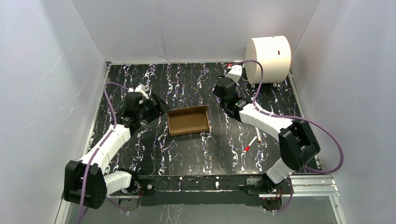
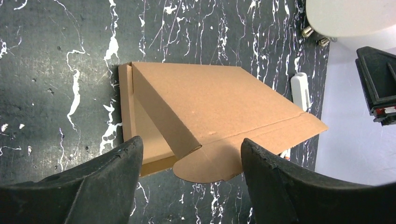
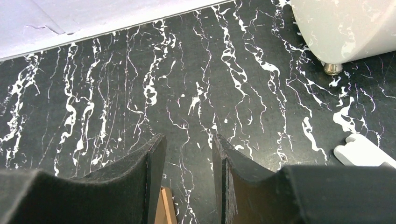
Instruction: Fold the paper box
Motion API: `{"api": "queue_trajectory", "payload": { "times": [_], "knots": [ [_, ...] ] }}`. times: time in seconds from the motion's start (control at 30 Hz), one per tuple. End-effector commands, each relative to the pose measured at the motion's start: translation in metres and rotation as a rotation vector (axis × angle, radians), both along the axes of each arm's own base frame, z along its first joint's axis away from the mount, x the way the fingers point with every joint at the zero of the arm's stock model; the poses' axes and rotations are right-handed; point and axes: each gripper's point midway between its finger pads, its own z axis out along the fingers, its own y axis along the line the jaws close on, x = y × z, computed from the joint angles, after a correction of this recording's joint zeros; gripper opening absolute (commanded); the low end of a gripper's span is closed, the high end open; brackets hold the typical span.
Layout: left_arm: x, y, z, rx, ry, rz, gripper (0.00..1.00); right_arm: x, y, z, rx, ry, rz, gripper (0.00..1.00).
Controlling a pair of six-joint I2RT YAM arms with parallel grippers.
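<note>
The paper box lies mid-table, a brown cardboard tray with raised sides. In the left wrist view the paper box has a large creased panel tilted up, and its rounded flap reaches the gap between my fingers. My left gripper is open at the box's left end, both fingers apart from the card. My right gripper hangs behind the box's right end, part open with only table between its fingers. A corner of the paper box shows beside its left finger.
A large white cylinder on small feet stands at the back right. A small white piece lies near it. A white pen with a red tip lies front right. Grey walls close in three sides.
</note>
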Motion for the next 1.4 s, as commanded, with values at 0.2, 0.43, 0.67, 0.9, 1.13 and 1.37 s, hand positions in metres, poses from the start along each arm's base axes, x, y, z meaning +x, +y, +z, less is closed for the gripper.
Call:
{"api": "queue_trajectory", "payload": {
  "times": [0.2, 0.43, 0.67, 0.9, 1.13, 1.37],
  "knots": [
    [-0.029, -0.006, -0.034, -0.006, 0.103, -0.091, 0.68, -0.136, 0.118, -0.056, 0.146, 0.428, 0.947, 0.5],
    [-0.04, -0.002, -0.049, 0.008, 0.14, -0.088, 0.65, -0.154, 0.118, -0.071, 0.131, 0.46, 0.977, 0.5],
    [-0.045, -0.001, -0.062, 0.011, 0.173, -0.084, 0.64, -0.165, 0.105, -0.09, 0.107, 0.493, 0.942, 0.5],
    [-0.051, -0.001, -0.079, -0.002, 0.21, -0.075, 0.62, -0.175, 0.081, -0.118, 0.043, 0.521, 0.889, 0.73],
    [-0.063, -0.006, -0.095, -0.043, 0.257, -0.083, 0.61, -0.179, 0.074, -0.14, 0.015, 0.51, 0.892, 0.7],
    [-0.05, 0.0, -0.061, 0.009, 0.158, -0.077, 0.65, -0.176, 0.087, -0.118, 0.005, 0.457, 0.946, 0.66]
  ]
}}
